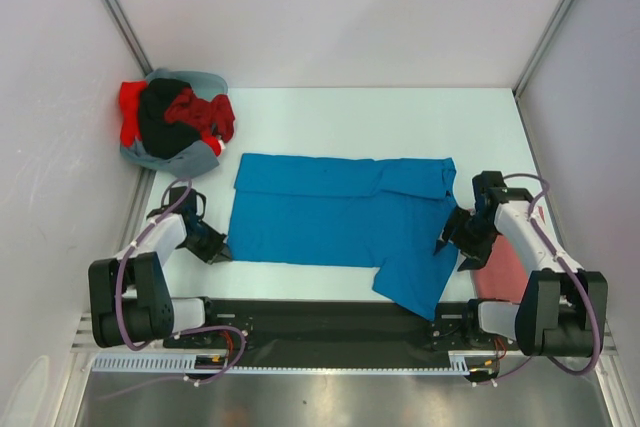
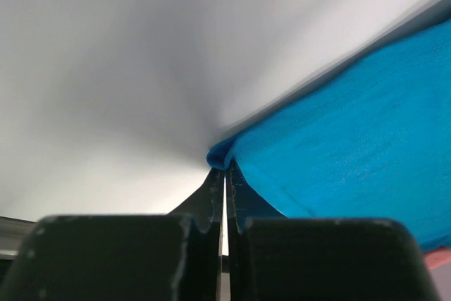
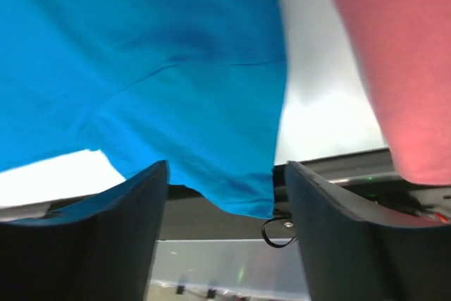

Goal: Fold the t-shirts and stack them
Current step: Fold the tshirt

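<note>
A bright blue t-shirt [image 1: 335,219] lies partly folded on the white table, one sleeve hanging over the near edge. My left gripper [image 1: 214,246] is at its near left corner; in the left wrist view the gripper [image 2: 225,171] is shut with the blue corner [image 2: 338,139] pinched at the tips. My right gripper [image 1: 462,235] is at the shirt's right side. In the right wrist view it [image 3: 225,167] is open, with the blue sleeve [image 3: 155,68] just beyond the fingers, not held. A dull pinkish-red shirt [image 1: 500,269] lies under the right arm and also shows in the right wrist view [image 3: 387,68].
A pile of bright red, black and grey-blue shirts [image 1: 175,125] sits at the far left corner. White walls close the table on three sides. A black rail [image 1: 330,322] runs along the near edge between the arm bases.
</note>
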You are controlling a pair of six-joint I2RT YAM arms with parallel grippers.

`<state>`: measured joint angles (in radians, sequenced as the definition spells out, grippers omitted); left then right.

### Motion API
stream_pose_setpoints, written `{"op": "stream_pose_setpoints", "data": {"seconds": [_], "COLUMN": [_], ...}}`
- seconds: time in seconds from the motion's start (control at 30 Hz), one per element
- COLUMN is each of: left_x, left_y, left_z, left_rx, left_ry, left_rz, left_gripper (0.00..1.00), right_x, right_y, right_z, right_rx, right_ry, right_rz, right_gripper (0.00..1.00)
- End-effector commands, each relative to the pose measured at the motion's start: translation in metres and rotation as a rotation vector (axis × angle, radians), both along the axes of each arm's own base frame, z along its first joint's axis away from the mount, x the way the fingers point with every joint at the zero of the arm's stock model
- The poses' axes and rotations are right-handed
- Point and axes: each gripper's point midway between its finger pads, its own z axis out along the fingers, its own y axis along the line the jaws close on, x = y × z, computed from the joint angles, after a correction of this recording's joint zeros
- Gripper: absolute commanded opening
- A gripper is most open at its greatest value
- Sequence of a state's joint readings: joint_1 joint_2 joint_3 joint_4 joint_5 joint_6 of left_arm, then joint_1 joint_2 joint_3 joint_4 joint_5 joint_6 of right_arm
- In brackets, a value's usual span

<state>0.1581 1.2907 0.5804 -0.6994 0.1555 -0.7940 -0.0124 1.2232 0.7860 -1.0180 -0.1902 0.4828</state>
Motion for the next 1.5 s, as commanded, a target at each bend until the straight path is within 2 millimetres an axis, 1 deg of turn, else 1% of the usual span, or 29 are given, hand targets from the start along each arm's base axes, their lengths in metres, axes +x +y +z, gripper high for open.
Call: {"op": "stream_pose_setpoints", "data": {"seconds": [0.0,0.03,0.07,0.13,0.17,0.3,0.33,0.4,0.43,0.5,0.53,0.57,0.7,0.77,0.87,1.1,1.13,1.2,1.23,1.27,1.3,1.33,1.37,1.43,1.47], "left_x": [0.013,0.013,0.013,0.013,0.012,0.013,0.014,0.013,0.014,0.016,0.017,0.018,0.02,0.019,0.019,0.02,0.021,0.02,0.02,0.02,0.019,0.019,0.018,0.016,0.014], "left_y": [0.012,0.011,0.01,0.009,0.009,0.011,0.011,0.012,0.013,0.013,0.013,0.013,0.014,0.013,0.013,0.012,0.013,0.012,0.012,0.012,0.012,0.012,0.012,0.011,0.01], "left_z": [-0.008,-0.007,-0.006,-0.003,-0.002,0.001,0.002,0.004,0.005,0.007,0.008,0.01,0.012,0.012,0.012,0.015,0.015,0.015,0.016,0.016,0.016,0.016,0.016,0.014,0.014], "left_rx": [0.056,0.051,0.047,0.046,0.047,0.057,0.059,0.068,0.069,0.072,0.073,0.073,0.078,0.071,0.072,0.072,0.073,0.071,0.071,0.068,0.068,0.07,0.067,0.065,0.06], "left_ry": [-0.047,-0.055,-0.061,-0.083,-0.084,-0.09,-0.093,-0.091,-0.097,-0.102,-0.106,-0.111,-0.124,-0.124,-0.129,-0.138,-0.141,-0.138,-0.145,-0.145,-0.144,-0.143,-0.14,-0.137,-0.135], "left_rz": [0.0,-0.001,-0.006,-0.009,-0.01,-0.03,-0.032,-0.037,-0.037,-0.039,-0.039,-0.041,-0.04,-0.041,-0.047,-0.044,-0.041,-0.035,-0.034,-0.031,-0.03,-0.023,-0.021,-0.015,-0.008], "left_gripper": [0.0,0.0,0.0,0.0,0.0,0.0,0.0,0.0,0.0,0.0,0.0,0.0,0.0,0.0,0.0,0.0,0.0,0.0,0.0,0.0,0.0,0.0,0.0,0.0,0.0], "right_x": [-0.014,-0.014,-0.02,-0.022,-0.029,-0.026,-0.025,-0.027,-0.026,-0.022,-0.024,-0.024,-0.023,-0.027,-0.028,-0.03,-0.03,-0.029,-0.028,-0.031,-0.03,-0.025,-0.027,-0.024,-0.026], "right_y": [-0.01,-0.009,-0.008,-0.007,-0.004,0.001,0.0,-0.001,-0.003,-0.004,-0.006,-0.005,-0.005,-0.005,-0.003,-0.002,-0.003,-0.002,-0.001,-0.001,-0.007,-0.007,-0.007,-0.006,-0.006], "right_z": [-0.013,-0.015,-0.02,-0.026,-0.031,-0.041,-0.042,-0.043,-0.042,-0.039,-0.041,-0.042,-0.046,-0.051,-0.052,-0.063,-0.064,-0.063,-0.061,-0.058,-0.055,-0.05,-0.047,-0.039,-0.036], "right_rx": [-0.055,-0.056,-0.057,-0.065,-0.074,-0.098,-0.109,-0.119,-0.13,-0.132,-0.139,-0.139,-0.146,-0.143,-0.144,-0.152,-0.151,-0.15,-0.15,-0.151,-0.181,-0.18,-0.183,-0.176,-0.177], "right_ry": [0.079,0.082,0.098,0.102,0.119,0.075,0.071,0.056,0.044,0.013,0.013,0.007,-0.011,0.011,0.015,0.043,0.044,0.042,0.041,0.049,0.037,0.02,0.03,0.02,0.032], "right_rz": [-0.067,-0.082,-0.085,-0.102,-0.084,-0.112,-0.122,-0.131,-0.138,-0.158,-0.17,-0.178,-0.204,-0.209,-0.205,-0.228,-0.235,-0.232,-0.235,-0.239,-0.242,-0.24,-0.237,-0.227,-0.219], "right_gripper": [0.7,0.65,0.64,0.6,0.58,0.54,0.51,0.49,0.46,0.43,0.4,0.39,0.39,0.4,0.4,0.39,0.25,0.13,0.03,0.0,0.0,0.0,0.0,0.0,0.0]}}
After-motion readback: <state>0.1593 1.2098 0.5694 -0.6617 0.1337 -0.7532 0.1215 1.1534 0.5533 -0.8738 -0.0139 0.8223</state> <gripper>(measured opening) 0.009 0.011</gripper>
